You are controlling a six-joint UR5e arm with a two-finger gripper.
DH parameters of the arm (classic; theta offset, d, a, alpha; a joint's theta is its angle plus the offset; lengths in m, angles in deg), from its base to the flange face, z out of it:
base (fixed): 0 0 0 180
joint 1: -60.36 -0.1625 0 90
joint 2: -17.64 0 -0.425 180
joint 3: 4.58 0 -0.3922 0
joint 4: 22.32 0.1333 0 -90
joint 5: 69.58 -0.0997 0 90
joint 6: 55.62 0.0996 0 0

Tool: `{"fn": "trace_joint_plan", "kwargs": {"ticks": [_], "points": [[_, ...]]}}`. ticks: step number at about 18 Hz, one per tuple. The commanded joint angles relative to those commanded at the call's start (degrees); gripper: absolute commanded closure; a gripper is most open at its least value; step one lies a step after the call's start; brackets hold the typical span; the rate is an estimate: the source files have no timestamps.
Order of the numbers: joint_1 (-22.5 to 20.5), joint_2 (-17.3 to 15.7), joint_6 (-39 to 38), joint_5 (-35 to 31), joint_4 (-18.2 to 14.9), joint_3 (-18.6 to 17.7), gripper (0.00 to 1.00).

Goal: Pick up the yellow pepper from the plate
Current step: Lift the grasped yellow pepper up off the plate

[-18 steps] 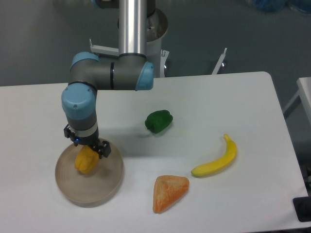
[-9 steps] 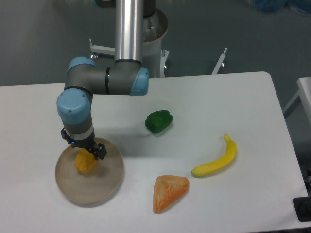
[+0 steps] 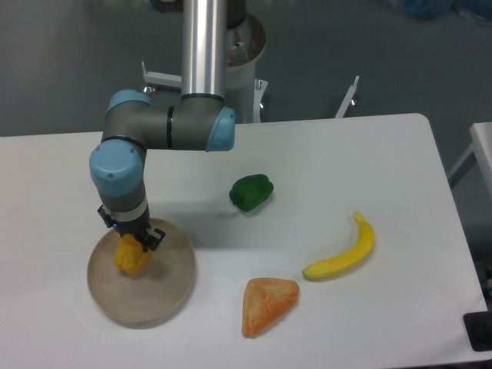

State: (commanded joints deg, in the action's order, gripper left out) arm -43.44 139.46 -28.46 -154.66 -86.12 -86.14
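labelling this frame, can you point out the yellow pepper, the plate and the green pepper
small blocky yellow-orange pepper (image 3: 131, 257): fixed camera, on its body below the end effector
round shallow beige plate (image 3: 165, 296): fixed camera, on its bare front-right rim
dark green bell pepper (image 3: 250, 192): fixed camera, on the middle of its body

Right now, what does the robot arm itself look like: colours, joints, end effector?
The arm has smooth silver-grey metal tube links joined by dark grey housings, each closed with a rounded light blue cap. The wrist section is grey and cylindrical. The end effector is small, black and blocky, with a tiny blue light on it. No loose cables or readable markings show from this camera.
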Motion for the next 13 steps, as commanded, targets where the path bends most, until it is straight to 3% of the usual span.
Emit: {"fn": "trace_joint_plan", "kwargs": {"ticks": [6,9,13], "points": [[-3.9,-2.6,4.9,-1.6,-1.2,2.1,0.55],[-9.2,-5.1,13.0,-4.5,-2.5,1.7,0.55],[-16.7,-5.5,22.4,-4.5,-3.9,2.5,0.55]]}}
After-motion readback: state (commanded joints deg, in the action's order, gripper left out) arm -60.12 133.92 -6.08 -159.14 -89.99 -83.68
